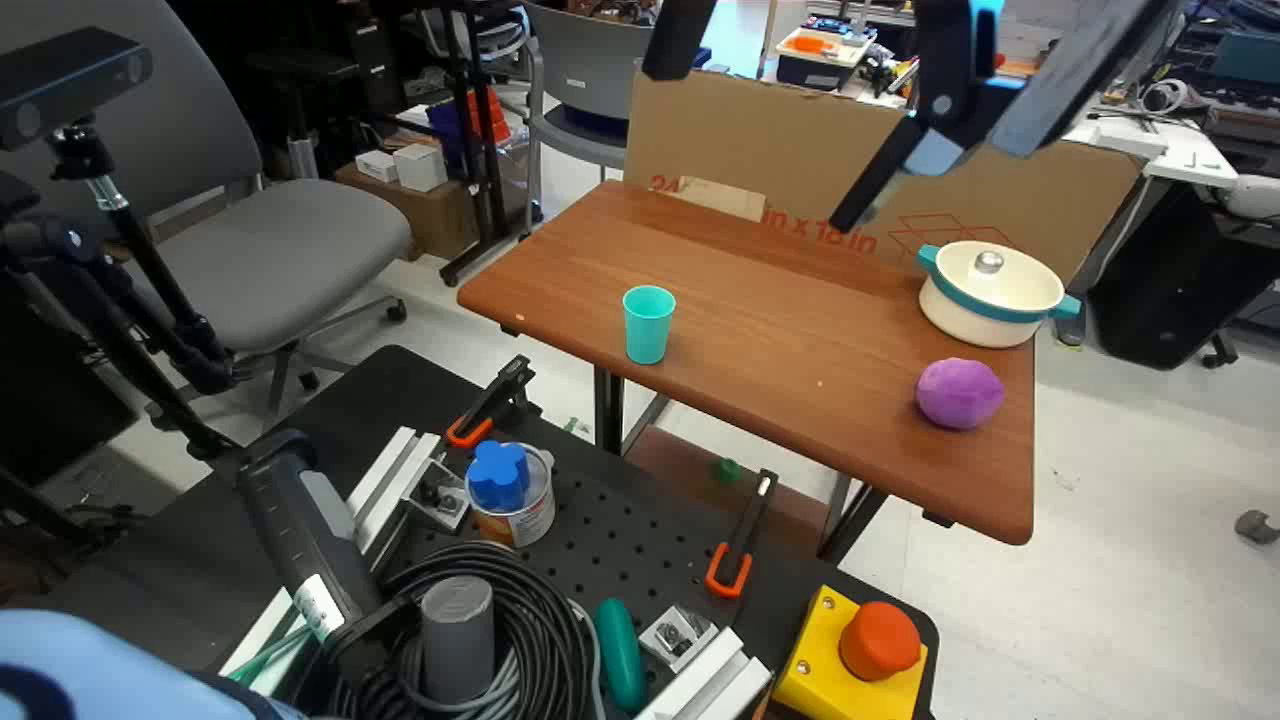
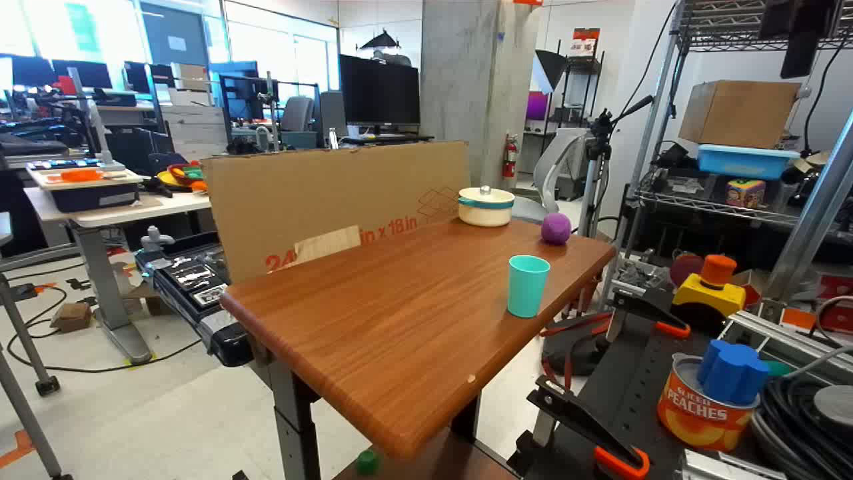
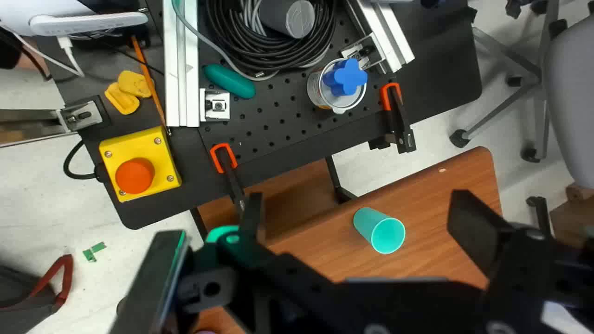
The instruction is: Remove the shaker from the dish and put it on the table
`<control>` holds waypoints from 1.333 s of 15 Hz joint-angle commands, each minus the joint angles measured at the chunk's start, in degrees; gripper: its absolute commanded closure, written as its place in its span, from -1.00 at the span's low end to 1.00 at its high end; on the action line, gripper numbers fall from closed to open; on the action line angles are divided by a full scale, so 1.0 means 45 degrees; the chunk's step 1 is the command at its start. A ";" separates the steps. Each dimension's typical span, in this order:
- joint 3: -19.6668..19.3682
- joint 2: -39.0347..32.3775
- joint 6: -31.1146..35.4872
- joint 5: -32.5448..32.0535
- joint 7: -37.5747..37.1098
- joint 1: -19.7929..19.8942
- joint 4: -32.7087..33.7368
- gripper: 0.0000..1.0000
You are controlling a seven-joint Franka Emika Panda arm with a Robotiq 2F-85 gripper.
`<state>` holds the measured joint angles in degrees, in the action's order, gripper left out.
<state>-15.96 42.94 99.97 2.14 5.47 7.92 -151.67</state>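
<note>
The wooden table point(image 1: 760, 290) shows in both exterior views point(image 2: 373, 313) and partly in the wrist view point(image 3: 431, 260). The dish point(image 1: 970, 320) appears as a round cream pot with a teal rim and handles, closed by a lid with a silver knob. It stands at one end of the table near the cardboard, also in an exterior view point(image 2: 484, 215). The shaker shows in no view; the dish's inside is hidden under the lid. My gripper point(image 1: 765, 140) is open and empty, high above the table. In the wrist view its fingers point(image 3: 359, 199) are wide apart, with the cup far below.
A teal cup point(image 1: 648, 330) stands upright near the table's edge by the cart point(image 1: 600, 500). A purple lump point(image 1: 960, 393) lies near the dish. A cardboard sheet point(image 2: 320, 193) stands along the opposite edge. The black cart carries clamps, a can point(image 2: 706, 413) and a yellow button box point(image 3: 139, 162).
</note>
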 commanded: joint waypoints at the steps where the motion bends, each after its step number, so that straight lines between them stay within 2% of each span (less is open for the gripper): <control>1: 0.0243 -0.0063 -0.0022 0.0155 0.0168 0.0287 0.0018 -1.00; 11: 0.0208 -0.0300 0.0194 0.0239 0.0221 0.0206 0.0138 -1.00; 15: -0.0014 -0.1803 0.3357 0.0050 0.1321 -0.0179 0.0807 -1.00; 20: -0.0155 -0.5093 0.6518 -0.0144 0.2268 -0.0115 0.2347 -1.00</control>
<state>-15.94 30.31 123.71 2.01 12.48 7.63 -146.95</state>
